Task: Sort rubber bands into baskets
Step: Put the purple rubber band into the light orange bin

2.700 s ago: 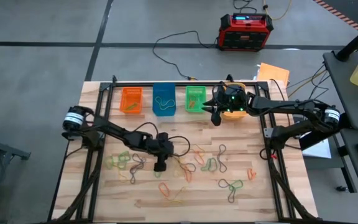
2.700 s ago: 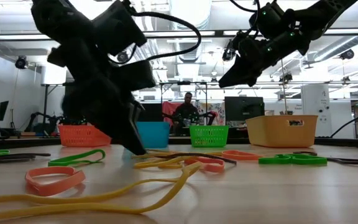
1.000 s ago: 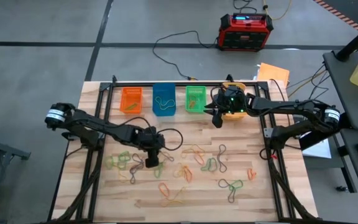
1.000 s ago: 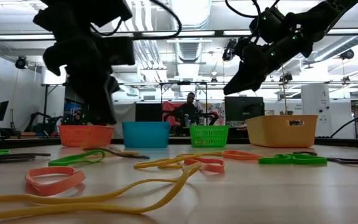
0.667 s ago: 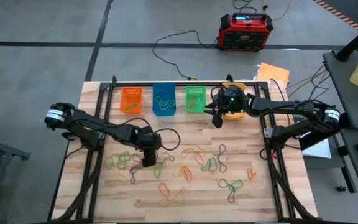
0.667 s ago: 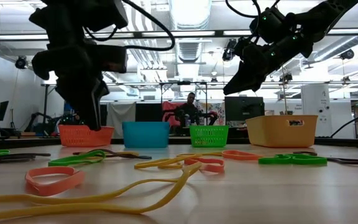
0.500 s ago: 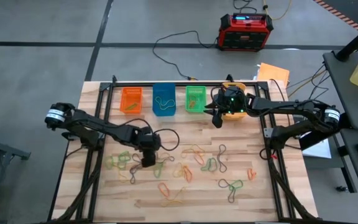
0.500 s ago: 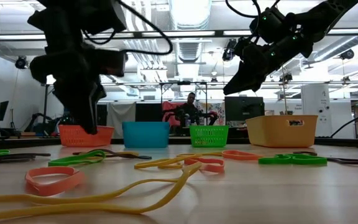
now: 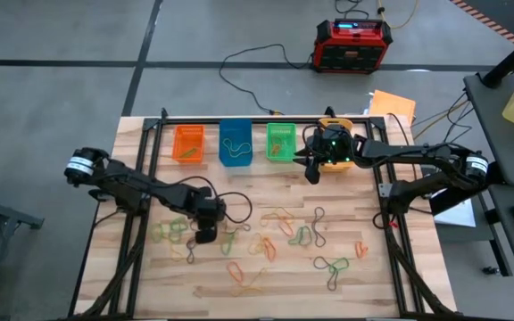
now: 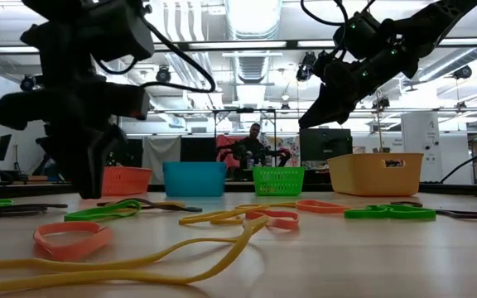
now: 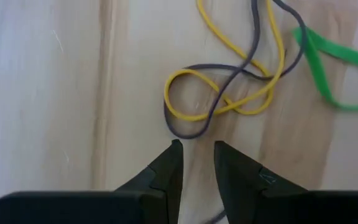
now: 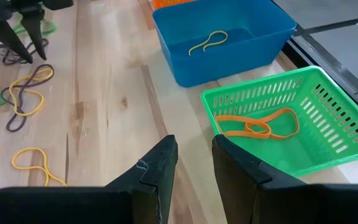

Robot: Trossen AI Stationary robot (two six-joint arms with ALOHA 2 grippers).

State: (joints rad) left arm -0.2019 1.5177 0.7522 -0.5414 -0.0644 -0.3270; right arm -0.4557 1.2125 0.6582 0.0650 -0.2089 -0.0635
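Observation:
Rubber bands in green, orange, yellow and black lie scattered flat on the wooden table (image 9: 391,276). At the far edge stand the baskets: orange (image 9: 188,143), blue (image 9: 236,143), green (image 9: 281,141) and yellow-orange (image 9: 339,160). My left gripper (image 11: 197,149) points down, open, just above the table left of centre (image 9: 205,234). A black band (image 11: 194,127) twisted with a yellow band (image 11: 185,112) lies just ahead of its fingertips. My right gripper (image 12: 193,146) hovers open and empty near the green basket (image 12: 291,118), which holds an orange band (image 12: 257,127).
The blue basket (image 12: 229,37) holds a yellow band (image 12: 207,42). A green band (image 11: 328,68) lies beside the twisted pair. A red-and-black box (image 9: 353,45) with a cable sits on the floor beyond the table. A person (image 10: 251,149) sits far behind.
My left gripper has moved toward the table's left and near edges, stayed at about the same height and tipped more steeply downward. A black band has moved left; the other bands lie where they were.

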